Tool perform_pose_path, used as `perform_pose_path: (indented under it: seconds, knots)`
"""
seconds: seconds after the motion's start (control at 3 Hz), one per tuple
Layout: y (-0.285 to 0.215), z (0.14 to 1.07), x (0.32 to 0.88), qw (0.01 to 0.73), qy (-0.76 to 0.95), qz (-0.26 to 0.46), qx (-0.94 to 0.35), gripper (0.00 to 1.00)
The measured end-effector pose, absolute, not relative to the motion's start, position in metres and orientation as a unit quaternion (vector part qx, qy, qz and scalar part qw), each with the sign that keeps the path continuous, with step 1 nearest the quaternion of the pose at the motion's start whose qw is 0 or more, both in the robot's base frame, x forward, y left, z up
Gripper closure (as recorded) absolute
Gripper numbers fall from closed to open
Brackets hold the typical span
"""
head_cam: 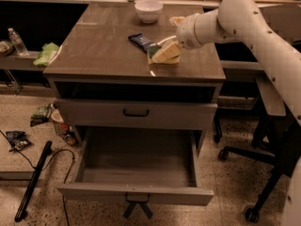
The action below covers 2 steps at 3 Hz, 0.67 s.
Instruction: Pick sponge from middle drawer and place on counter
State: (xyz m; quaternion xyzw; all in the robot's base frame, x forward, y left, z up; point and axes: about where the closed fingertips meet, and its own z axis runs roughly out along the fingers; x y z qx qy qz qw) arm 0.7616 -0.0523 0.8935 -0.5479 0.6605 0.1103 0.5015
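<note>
The sponge (153, 52), dark green face over a yellow body, sits low at the counter (99, 46) surface near its front right. My gripper (164, 55) reaches in from the right on the white arm and is open over the sponge, its cream fingers (168, 51) covering most of it. Whether the sponge rests on the top I cannot tell. The middle drawer (136, 193) is pulled open below, with a dark ribbon at its front handle and nothing showing inside.
A dark blue snack wrapper (141, 41) lies just left of the sponge. A white bowl (148, 9) stands at the counter's back. The drawer with a black handle (136, 112) is closed. A green cloth (47, 53) and bottle (18, 41) are left; a chair base (254, 164) right.
</note>
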Motion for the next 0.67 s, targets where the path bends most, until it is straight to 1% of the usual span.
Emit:
perform_pose_path:
  seconds: [0.33,0.67]
  knots:
    - [-0.069,0.894,0.745,0.505,0.669,0.111,-0.534,0.0]
    - [-0.093,0.913,0.713,0.53,0.669,0.097,-0.512,0.0]
